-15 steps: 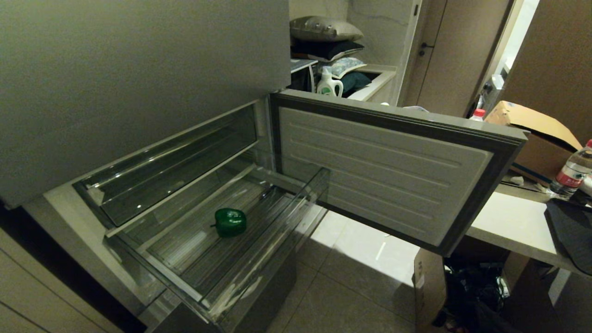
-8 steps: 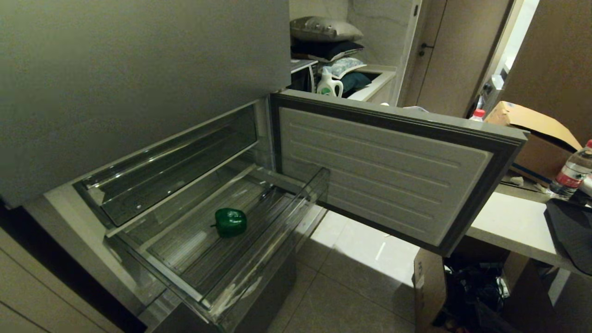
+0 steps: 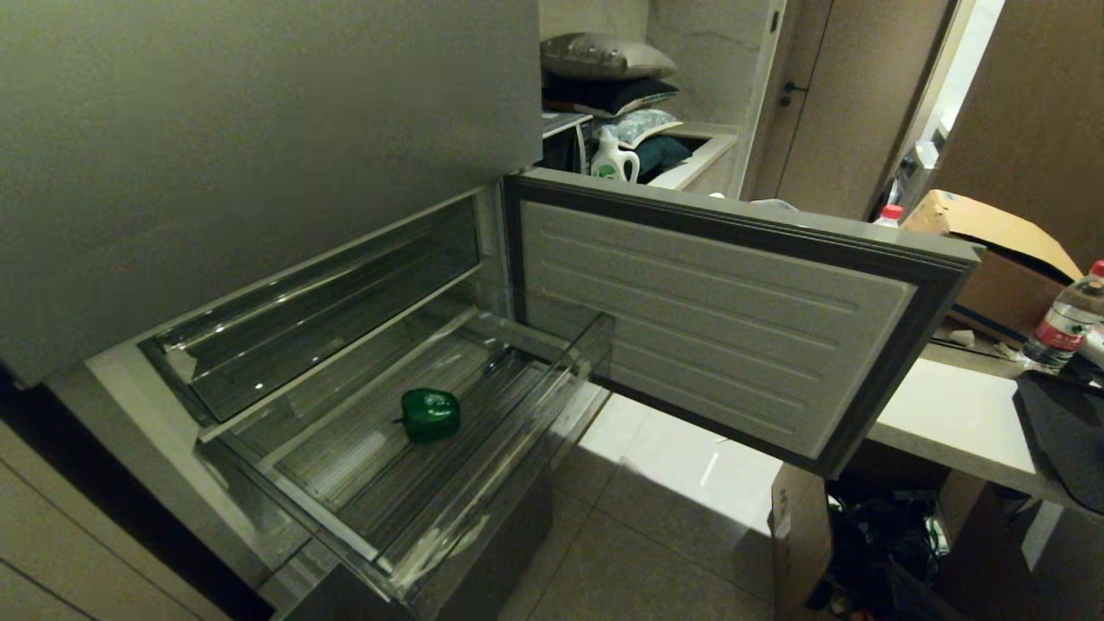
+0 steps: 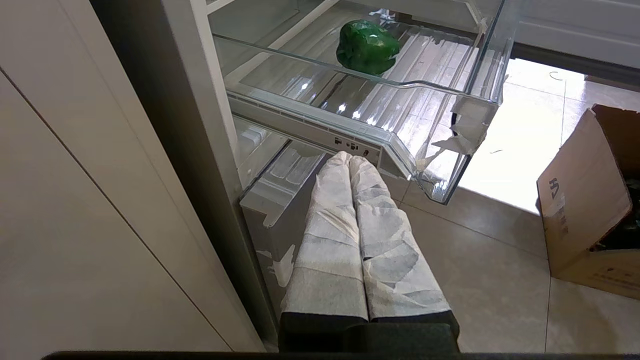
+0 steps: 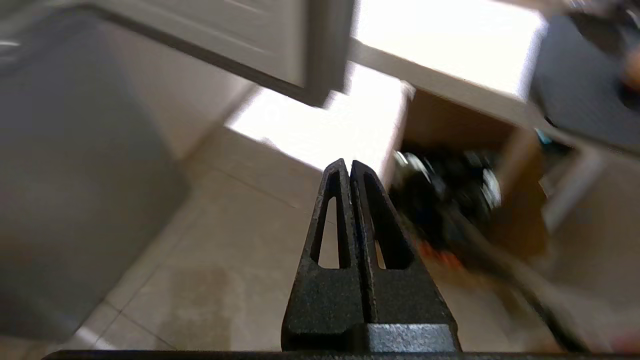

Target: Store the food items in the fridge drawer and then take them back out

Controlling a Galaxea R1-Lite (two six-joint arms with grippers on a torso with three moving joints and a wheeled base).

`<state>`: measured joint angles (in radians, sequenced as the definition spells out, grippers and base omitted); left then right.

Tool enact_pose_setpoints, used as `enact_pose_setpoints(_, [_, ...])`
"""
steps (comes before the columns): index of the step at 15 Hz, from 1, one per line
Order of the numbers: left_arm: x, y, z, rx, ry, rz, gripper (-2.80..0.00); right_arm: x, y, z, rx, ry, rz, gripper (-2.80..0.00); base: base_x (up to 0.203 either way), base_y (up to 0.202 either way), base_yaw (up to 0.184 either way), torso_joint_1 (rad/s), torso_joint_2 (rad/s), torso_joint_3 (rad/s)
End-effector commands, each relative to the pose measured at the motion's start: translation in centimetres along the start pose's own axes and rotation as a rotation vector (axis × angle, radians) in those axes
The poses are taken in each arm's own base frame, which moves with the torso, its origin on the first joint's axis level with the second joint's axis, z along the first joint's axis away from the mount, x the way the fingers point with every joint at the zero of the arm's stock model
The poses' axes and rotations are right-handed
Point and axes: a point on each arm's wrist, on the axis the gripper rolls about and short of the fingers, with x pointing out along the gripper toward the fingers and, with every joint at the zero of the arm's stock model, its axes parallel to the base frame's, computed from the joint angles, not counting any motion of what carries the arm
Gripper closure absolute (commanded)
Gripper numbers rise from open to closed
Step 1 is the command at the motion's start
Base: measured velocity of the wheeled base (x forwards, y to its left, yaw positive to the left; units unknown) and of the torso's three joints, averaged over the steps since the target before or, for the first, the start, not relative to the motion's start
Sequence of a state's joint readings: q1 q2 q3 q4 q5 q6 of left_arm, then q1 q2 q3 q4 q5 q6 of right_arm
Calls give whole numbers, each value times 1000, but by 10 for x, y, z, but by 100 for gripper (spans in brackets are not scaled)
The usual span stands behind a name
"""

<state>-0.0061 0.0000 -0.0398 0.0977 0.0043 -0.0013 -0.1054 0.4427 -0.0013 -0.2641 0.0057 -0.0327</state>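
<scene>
1 glossy green bell pepper [image 3: 429, 414] lies on the ribbed floor of the clear fridge drawer [image 3: 483, 483], near the drawer's middle and apart from all its walls; the left wrist view shows the same bell pepper [image 4: 367, 46] behind the drawer's [image 4: 445, 165] thick transparent front lip. No potato can be made out in any view. The drawer stands pulled out over the tiled floor [image 3: 638, 535], below a second clear compartment [image 3: 319, 302] and beside the open grey fridge door [image 3: 716, 328], whose ribbed white inner panel faces the camera.

Left gripper [image 4: 350, 159]: fingers [image 4: 330, 240] wrapped in white cloth, pressed together and holding nothing, pointing at the drawer's lower rim, by its printed label. Right gripper [image 5: 348, 165]: black fingers [image 5: 330, 235] closed against each other, empty, aimed down at the floor near an open cardboard box [image 5: 465, 150]; the background in this view is blurred. Neither arm appears in the head view.

Surroundings: a white bench [image 3: 957, 423] at right carries a water bottle [image 3: 1059, 323] and a dark cloth [image 3: 1065, 431]; a cardboard box [image 3: 806, 535] stands on the floor under it; a detergent bottle [image 3: 613, 159] and stacked pillows [image 3: 608, 73] sit behind the door.
</scene>
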Motion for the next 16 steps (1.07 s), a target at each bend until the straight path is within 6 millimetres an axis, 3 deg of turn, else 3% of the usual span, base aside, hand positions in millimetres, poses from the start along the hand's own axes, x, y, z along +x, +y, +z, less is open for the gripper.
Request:
enact_pose_setpoints(1, [0,0,0,0,0,0,0,-23,0,-20,-14,-157,64,0,0,0,0,0,0,0])
enact_pose_setpoints(5, [0,0,0,0,0,0,0,-35,-1,-36,-33,-234,84,0,0,0,0,0,0,0])
enact_pose_setpoints(16, [0,0,0,-2,0,0,0,-35,-1,-36,-4,-234,83,0,0,0,0,0,0,0])
